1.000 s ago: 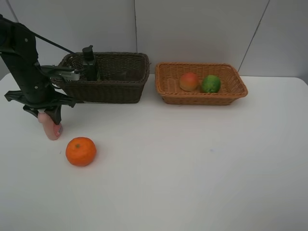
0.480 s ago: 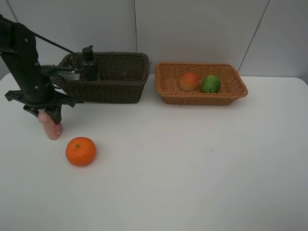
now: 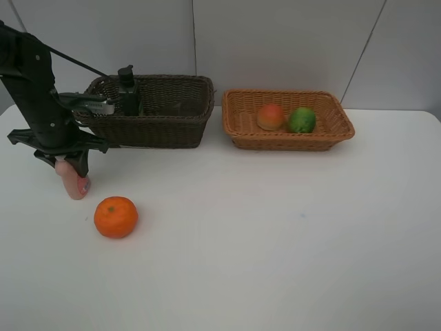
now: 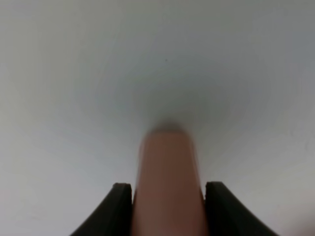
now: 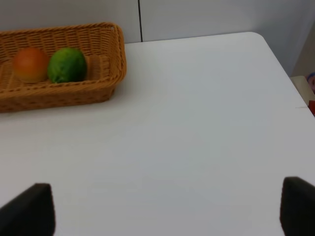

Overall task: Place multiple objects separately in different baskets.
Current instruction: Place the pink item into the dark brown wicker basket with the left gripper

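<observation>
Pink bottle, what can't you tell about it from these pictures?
Gripped end of the pink bottle: exterior high view, hidden by the left gripper.
Label or surface detail: left wrist view, blurred, with part cut off by the picture's edge.
Whether it touches the table: cannot tell in either view.

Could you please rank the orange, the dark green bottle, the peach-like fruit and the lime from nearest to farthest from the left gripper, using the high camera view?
From the left gripper:
1. orange, on the table close beside it.
2. dark green bottle, at the dark basket's left end.
3. peach-like fruit, in the tan basket.
4. lime, same basket, farther right.
</observation>
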You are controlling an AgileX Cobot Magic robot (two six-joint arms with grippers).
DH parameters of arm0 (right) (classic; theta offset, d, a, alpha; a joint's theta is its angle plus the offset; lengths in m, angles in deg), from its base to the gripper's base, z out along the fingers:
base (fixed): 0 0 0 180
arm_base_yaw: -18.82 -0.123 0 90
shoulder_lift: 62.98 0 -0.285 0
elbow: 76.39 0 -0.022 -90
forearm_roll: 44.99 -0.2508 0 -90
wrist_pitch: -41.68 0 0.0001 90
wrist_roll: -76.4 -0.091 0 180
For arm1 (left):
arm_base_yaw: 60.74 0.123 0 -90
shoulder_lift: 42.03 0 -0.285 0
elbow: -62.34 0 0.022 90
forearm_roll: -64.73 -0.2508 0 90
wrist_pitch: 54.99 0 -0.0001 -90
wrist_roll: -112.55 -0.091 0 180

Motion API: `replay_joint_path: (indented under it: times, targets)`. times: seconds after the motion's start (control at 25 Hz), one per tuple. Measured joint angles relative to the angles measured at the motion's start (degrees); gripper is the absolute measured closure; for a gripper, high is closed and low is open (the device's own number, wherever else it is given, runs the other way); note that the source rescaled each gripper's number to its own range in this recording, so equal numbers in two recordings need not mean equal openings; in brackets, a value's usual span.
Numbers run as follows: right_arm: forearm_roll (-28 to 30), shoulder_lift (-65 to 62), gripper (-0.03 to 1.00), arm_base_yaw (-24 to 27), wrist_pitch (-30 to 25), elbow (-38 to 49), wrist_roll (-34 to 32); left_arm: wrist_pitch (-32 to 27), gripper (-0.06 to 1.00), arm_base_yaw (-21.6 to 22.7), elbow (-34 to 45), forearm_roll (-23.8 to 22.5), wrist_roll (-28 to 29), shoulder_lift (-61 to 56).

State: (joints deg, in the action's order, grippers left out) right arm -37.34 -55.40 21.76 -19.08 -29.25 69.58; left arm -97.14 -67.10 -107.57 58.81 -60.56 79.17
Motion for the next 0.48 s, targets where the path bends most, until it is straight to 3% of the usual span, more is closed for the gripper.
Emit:
replay_joint_path:
  times: [0.28,0.48]
  targets:
    - [0.0,0.0,-0.01,0.0,0.0,0.0,0.0,-0.4,0.55,0.0,-0.4,0.1,0.0,-0.1]
    - [0.0,0.0,-0.01,0.0,0.0,0.0,0.0,-4.6,0.55,0.0,-4.1,0.7,0.0,-2.3]
